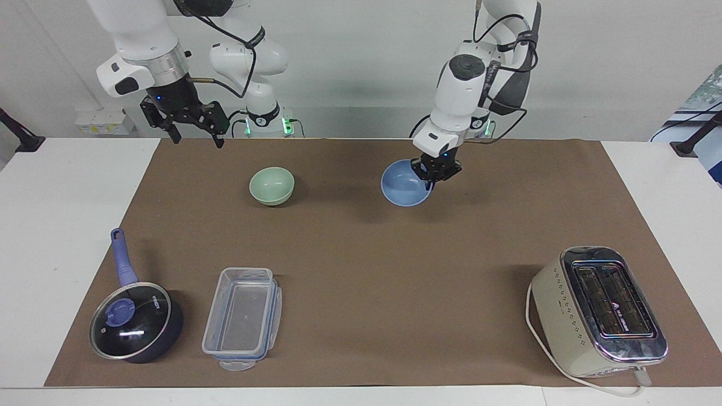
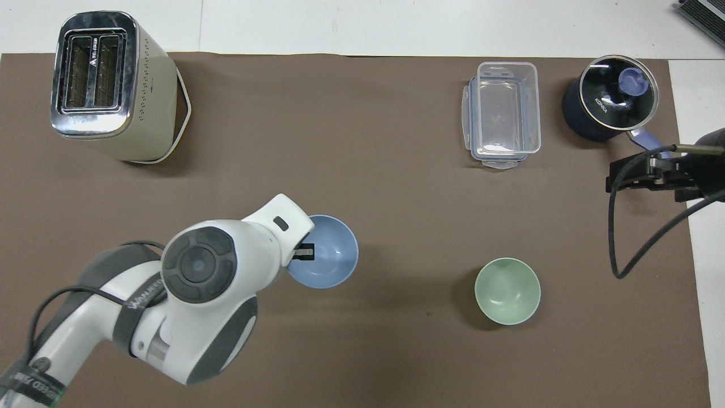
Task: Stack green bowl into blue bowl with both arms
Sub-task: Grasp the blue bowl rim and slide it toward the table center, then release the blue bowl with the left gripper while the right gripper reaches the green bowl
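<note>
The blue bowl [image 1: 401, 189] hangs from my left gripper [image 1: 433, 171], which is shut on its rim and holds it well above the brown mat near the middle of the table. In the overhead view the bowl [image 2: 331, 258] shows beside the left gripper [image 2: 304, 253], whose arm covers part of the rim. The green bowl [image 1: 272, 185] stands upright and empty on the mat toward the right arm's end, apart from the blue bowl; it also shows in the overhead view [image 2: 507, 290]. My right gripper [image 1: 194, 131] waits open and empty, raised over the mat's edge at its end [image 2: 643, 178].
A cream toaster [image 1: 601, 310] [image 2: 107, 85] stands far from the robots at the left arm's end. A clear lidless container [image 1: 242, 318] [image 2: 501, 113] and a dark blue lidded saucepan [image 1: 135, 321] [image 2: 609, 102] stand far from the robots at the right arm's end.
</note>
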### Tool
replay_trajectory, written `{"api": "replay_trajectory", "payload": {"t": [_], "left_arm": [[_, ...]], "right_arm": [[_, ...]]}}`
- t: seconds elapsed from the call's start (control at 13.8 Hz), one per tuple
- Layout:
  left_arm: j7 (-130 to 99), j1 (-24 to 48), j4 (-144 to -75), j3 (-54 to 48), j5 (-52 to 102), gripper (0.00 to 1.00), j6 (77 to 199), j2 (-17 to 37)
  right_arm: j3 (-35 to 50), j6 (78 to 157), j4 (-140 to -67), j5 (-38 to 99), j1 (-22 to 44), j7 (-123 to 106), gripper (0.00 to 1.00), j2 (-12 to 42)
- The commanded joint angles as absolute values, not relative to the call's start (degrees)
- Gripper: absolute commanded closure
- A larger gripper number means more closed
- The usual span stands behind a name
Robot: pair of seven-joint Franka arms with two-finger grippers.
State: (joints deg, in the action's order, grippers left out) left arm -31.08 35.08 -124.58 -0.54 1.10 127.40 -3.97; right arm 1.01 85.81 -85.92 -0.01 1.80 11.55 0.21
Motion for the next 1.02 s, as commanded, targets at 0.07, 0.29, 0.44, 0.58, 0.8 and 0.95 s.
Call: {"api": "replay_trajectory", "payload": {"t": [0.07,0.29,0.44,0.58,0.8,0.95], "left_arm": [[-35.0,41.0,-131.8,0.5,1.5,1.00,136.3,-4.7],[-35.0,43.2,-136.5,0.5,1.5,1.00,141.8,-4.5],[-35.0,43.2,-137.2,0.5,1.5,1.00,144.0,-2.6],[-34.8,43.2,-138.5,0.5,1.5,0.99,146.6,-1.9],[-34.2,41.6,-138.3,0.7,1.5,0.06,146.1,-1.7],[-34.0,40.2,-137.6,0.9,1.5,0.00,145.3,-1.1]], "right_arm": [[1.1,89.5,-92.5,1.1,1.0,10.9,0.00,-3.9],[1.1,94.8,-102.3,1.1,0.4,9.8,0.00,-9.0],[1.1,97.1,-107.2,1.1,0.4,7.6,0.00,-11.1],[1.1,97.9,-110.3,1.1,0.4,6.0,0.00,-12.2],[1.1,100.5,-116.6,1.1,0.8,5.9,0.00,-15.0],[1.2,101.9,-121.5,1.1,1.1,5.8,0.00,-16.4]]}}
